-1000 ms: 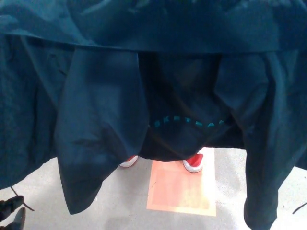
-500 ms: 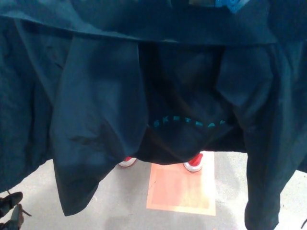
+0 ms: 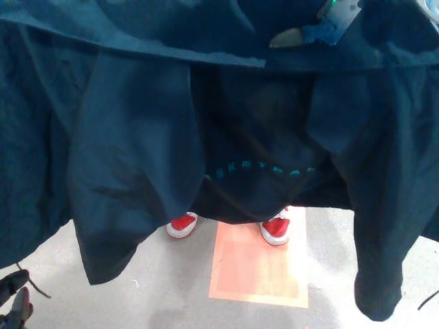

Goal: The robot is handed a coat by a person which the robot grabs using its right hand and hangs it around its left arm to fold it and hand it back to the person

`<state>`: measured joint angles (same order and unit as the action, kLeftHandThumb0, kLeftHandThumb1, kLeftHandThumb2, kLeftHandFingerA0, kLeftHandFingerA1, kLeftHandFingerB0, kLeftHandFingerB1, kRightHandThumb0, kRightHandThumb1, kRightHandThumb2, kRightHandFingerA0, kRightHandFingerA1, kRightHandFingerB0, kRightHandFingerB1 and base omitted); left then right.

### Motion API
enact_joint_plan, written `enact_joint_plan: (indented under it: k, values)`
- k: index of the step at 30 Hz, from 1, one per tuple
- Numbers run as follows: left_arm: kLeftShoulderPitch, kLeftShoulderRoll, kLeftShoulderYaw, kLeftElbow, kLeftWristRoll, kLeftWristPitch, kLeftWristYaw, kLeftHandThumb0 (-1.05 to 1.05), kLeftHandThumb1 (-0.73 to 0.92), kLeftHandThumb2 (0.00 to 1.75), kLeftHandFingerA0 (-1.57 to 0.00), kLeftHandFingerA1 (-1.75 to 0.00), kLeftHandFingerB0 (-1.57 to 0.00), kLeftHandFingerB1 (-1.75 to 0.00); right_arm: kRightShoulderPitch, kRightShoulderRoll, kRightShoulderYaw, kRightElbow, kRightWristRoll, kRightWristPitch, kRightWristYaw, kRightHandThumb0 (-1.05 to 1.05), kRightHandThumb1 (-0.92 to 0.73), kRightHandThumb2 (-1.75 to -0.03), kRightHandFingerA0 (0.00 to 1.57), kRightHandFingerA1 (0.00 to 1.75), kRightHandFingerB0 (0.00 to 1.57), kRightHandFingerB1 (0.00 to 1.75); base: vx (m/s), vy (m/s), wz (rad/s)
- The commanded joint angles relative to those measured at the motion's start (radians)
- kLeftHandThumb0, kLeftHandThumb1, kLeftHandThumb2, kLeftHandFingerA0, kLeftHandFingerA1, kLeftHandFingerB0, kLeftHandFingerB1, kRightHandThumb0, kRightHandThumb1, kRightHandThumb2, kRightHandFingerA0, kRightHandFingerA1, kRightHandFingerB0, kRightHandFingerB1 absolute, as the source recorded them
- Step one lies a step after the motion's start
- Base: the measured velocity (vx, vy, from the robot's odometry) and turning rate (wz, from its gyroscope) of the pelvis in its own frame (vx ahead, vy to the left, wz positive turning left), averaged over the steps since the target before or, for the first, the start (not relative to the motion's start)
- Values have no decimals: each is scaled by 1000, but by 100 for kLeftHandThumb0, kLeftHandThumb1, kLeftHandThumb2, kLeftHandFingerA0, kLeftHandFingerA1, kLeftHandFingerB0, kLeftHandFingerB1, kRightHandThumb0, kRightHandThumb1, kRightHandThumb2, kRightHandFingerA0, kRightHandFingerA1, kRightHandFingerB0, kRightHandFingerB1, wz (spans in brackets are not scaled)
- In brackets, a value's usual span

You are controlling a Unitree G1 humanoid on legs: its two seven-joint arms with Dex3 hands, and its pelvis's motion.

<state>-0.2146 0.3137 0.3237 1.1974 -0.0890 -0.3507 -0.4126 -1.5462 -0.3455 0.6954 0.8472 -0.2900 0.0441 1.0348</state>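
One coat (image 3: pixel 130 137) is spread across the view; right hand partly seen, state of left hand (image 3: pixel 15 301) indiscernible, a missed grasp is risked.

**Inspector:** Left hand, report.

**Recorder:** The left hand (image 3: pixel 19 308) shows only in part, at the lower-left corner of the head view, cut off by the left and bottom edges. It is black and held low on the robot's left side.

**Inspector:** Open or closed?

**Recorder:** That cannot be determined. Too little of it shows, and what does show is dark and blurred.

**Inspector:** Left wrist and forearm?

**Recorder:** Both are hidden, so no pose can be recorded.

**Inspector:** The right side?

**Recorder:** The right hand shows in part at the top edge of the head view, right of centre, at the upper part of the coat.
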Motion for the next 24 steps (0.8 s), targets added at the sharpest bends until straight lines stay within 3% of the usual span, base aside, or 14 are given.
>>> enact_joint_plan:
  k: [1,2,3,5,7,8,10,11,12,15,18,19,22,24]
  values:
    - [19,4,11,-7,-35,-24,-20,-71,92,67,-14,-31,-13,-30,-8,35,39,4,-111,48,55,-86,-59,-103,0,20,0,16,0,0,0]
    - [17,0,18,-7,-43,-18,-18,-35,58,112,0,-48,0,-48,4,37,54,3,-141,29,25,-86,-59,-99,3,21,6,23,0,0,0]
    - [18,-2,18,-9,-45,-19,-20,-72,72,105,-7,-45,-2,-41,19,32,63,-10,-165,9,-21,-39,-30,-96,0,48,0,45,0,0,0]
    - [20,-2,11,-14,-38,-23,-18,-71,73,106,-5,-44,-4,-39,64,29,78,-44,-238,16,-184,-93,-63,-63,87,49,75,44,0,0,0]
    - [19,0,6,-14,-32,-28,-16,-72,73,107,-5,-44,-4,-38,89,30,72,-46,-258,6,-263,-89,-68,-63,109,53,92,50,0,0,0]
    - [17,1,6,-13,-31,-35,-19,-74,71,106,-5,-44,-4,-39,120,20,69,-64,-282,-23,-354,-76,-77,-65,118,69,62,42,0,0,0]
    - [20,2,-4,-15,-18,-55,-9,-36,54,111,0,-48,0,-48,187,-6,75,-96,-342,-86,-546,-62,-89,-66,90,88,52,40,0,0,0]
    - [24,4,-7,-17,-15,-62,-8,-36,54,111,0,-48,0,-48,197,-5,76,-93,-347,-89,-566,-50,-71,-110,81,91,42,57,0,0,0]
    - [27,6,-6,-16,-17,-68,-14,-37,53,110,0,-48,0,-48,206,-4,74,-87,-348,-90,-582,-54,-92,-67,85,105,62,46,0,0,0]
    - [33,12,-16,-19,-6,-80,-15,-36,54,111,0,-48,0,-47,215,-3,75,-75,-353,-88,-597,-39,-86,-66,75,51,53,43,0,0,0]
    - [37,13,-23,-24,1,-80,-5,-36,53,111,0,-47,0,-48,248,1,39,-50,-338,-119,-700,-35,-79,-69,84,156,75,94,0,0,0]
    - [36,10,-17,-25,-8,-73,-10,-36,53,110,0,-47,0,-48,257,4,21,-42,-327,-122,-732,-39,-83,-64,80,110,71,67,0,0,0]
    - [32,5,-6,-26,-26,-53,-24,-36,53,110,0,-47,0,-48,270,8,-21,-38,-300,-122,-776,-39,-85,-65,78,118,70,92,0,0,0]
    - [34,2,-13,-30,-20,-56,-26,-36,53,111,-1,-48,0,-48,272,10,-59,-28,-280,-127,-824,-36,-88,-66,87,80,77,70,0,0,0]
